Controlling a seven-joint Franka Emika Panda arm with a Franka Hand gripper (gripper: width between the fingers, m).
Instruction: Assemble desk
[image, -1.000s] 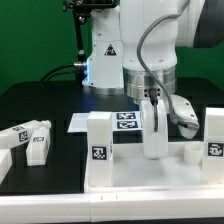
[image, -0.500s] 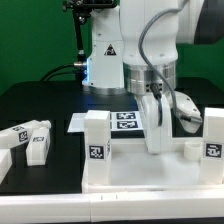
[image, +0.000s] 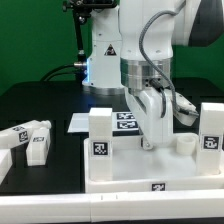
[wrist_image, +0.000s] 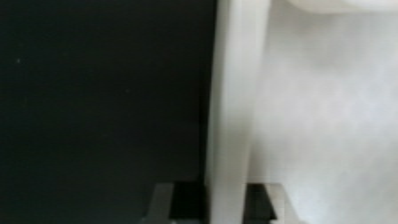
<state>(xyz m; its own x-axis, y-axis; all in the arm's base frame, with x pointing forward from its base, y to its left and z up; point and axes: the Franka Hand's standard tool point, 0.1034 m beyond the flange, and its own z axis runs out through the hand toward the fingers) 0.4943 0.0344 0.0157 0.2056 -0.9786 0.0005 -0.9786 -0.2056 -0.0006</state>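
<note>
The white desk top (image: 130, 170) lies upside down on the black table, with a tag on its front edge. One leg (image: 100, 136) stands on its corner at the exterior view's left and another leg (image: 211, 128) at its right. A short white stub (image: 184, 146) stands near the right leg. My gripper (image: 149, 140) reaches down at the top's far rim, between the legs. In the wrist view the rim (wrist_image: 235, 110) runs between my fingers (wrist_image: 180, 203), which are closed on it.
Loose white legs with tags (image: 28, 136) lie at the exterior view's left, and another white part (image: 4, 162) lies at the left edge. The marker board (image: 82, 122) lies behind the desk top, in front of the robot base (image: 105, 60).
The gripper has shifted slightly to the exterior view's left and away, taking the desk top with it. The top's front edge with its tag has come into view.
</note>
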